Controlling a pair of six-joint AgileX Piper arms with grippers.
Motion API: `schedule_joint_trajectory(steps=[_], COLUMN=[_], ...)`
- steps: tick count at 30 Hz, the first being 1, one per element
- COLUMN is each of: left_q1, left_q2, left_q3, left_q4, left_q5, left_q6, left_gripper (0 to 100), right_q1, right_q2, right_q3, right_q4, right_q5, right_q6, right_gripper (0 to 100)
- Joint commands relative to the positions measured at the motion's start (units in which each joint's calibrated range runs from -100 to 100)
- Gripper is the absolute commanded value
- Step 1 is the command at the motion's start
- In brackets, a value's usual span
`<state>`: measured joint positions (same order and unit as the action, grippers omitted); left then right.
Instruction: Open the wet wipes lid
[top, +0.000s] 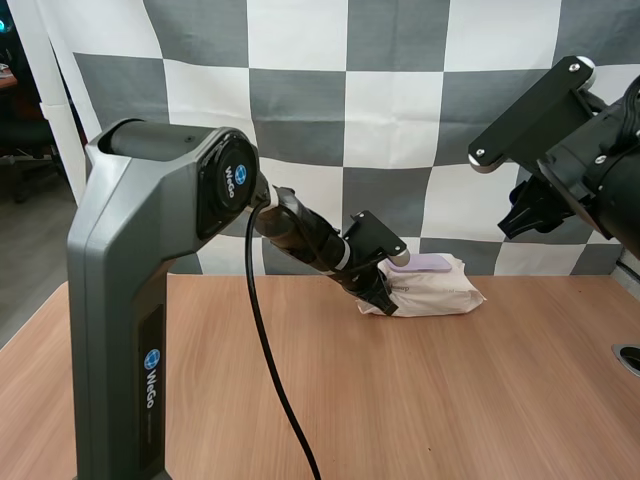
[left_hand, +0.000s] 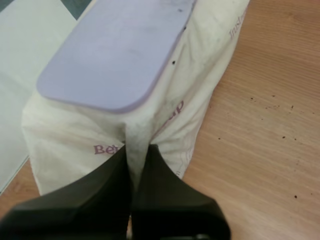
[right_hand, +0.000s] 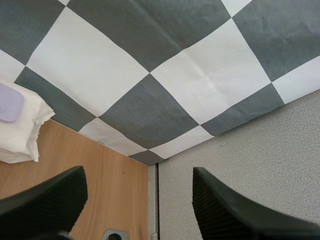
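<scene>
- Pack of wet wipes (top: 440, 292), a cream-white soft plastic pouch, lies flat on the pale wooden bench (top: 400, 400), close to the bench's far edge.
- On top of the pack sits the flat lilac plastic lid (left_hand: 115, 50), a rounded rectangle lying flush and closed.
- At the pack's left end is the left hand (left_hand: 136, 162). Its two black fingers (left_hand: 100, 190) are drawn close together and clamped on a thin ridge of the pouch wrapper just below the lid's edge.
- Purple lettering on the side of the pack is partly covered by those fingers and by folds, so it cannot be read whole.
- In the high view the fingertips of the left hand are hidden against the pack's left end, under the arm's black bracket.
- Above and to the right of the pack, well apart from it, hangs the right hand (right_hand: 140, 200), its fingers spread wide with nothing between them.
- In the right wrist view the pack is cut off, showing one end and a corner of the lid.
- A round metal fitting (right_hand: 115, 234) set in the bench, well right of the pack, is also cut off.
</scene>
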<state>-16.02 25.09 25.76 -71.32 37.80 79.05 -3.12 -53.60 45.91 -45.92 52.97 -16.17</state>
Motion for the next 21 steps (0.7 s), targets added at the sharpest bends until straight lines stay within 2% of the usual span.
schedule_joint_trajectory(steps=[1, 3, 6, 12, 15, 21], left_q1=[0.07, 0.15, 0.15, 0.15, 0.15, 0.15], left_q2=[0.0, 0.0, 0.0, 0.0, 0.0, 0.0], left_q3=[0.0, 0.0, 0.0, 0.0, 0.0, 0.0], left_q4=[0.8, 1.4, 1.4, 1.8, 1.8, 2.1], left_q5=[2.8, 6.1, 9.8, 10.0, 10.0, 10.0], left_q6=[0.0, 0.0, 0.0, 0.0, 0.0, 0.0], left_gripper=[0, 0, 0, 0, 0, 0], right_q1=[0.0, 0.0, 0.0, 0.0, -0.1, -2.4], right_q2=[0.0, 0.1, 0.7, 3.1, 5.4, 10.2], right_q3=[0.7, 1.1, 1.4, 1.4, 1.4, 1.4], right_q4=[0.3, 3.1, 10.7, 24.0, 27.3, 31.9], right_q5=[-2.3, -2.9, -2.9, -4.2, -5.6, -10.8], right_q6=[-1.6, -4.1, -9.2, -20.9, -26.3, -32.8], right_gripper=[100, 100, 100, 100, 100, 100])
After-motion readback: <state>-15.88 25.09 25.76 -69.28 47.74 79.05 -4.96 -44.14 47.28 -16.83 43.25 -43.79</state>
